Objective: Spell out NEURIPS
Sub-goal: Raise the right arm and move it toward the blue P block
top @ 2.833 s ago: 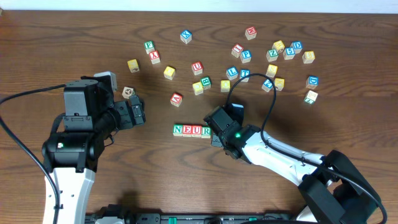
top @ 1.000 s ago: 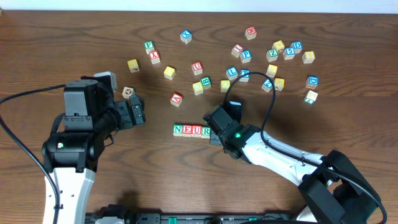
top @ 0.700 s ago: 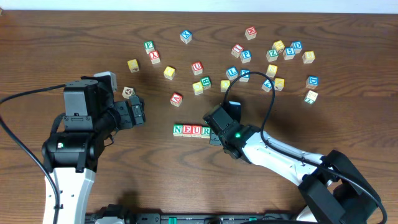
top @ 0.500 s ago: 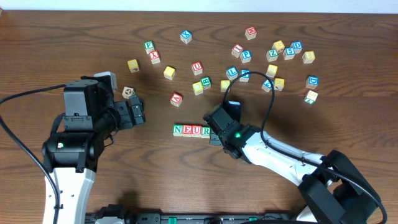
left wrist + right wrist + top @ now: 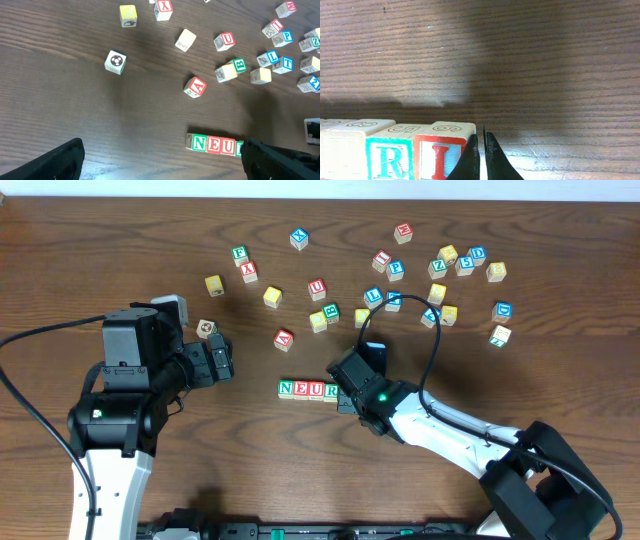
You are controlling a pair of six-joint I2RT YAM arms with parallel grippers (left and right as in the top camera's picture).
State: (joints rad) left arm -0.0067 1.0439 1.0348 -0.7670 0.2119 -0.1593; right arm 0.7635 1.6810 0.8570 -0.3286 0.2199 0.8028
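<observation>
The row N-E-U-R (image 5: 308,389) lies on the surface (image 5: 560,240). At its 3 o'clock end the I cube (image 5: 442,152) touches the R cube (image 5: 387,155). The right pincer (image 5: 482,144) is clenched on nothing, its tips just beside the I cube.

Risk: we judge that any drift toward 9 o'clock would shove the row askew, because smooth, square-edged wooden cubes slide readily on the grained brown surface.

The blue P cube (image 5: 396,270) lies loose toward 1 o'clock of the row. The left pincer (image 5: 162,145) is released, well apart from the row.
</observation>
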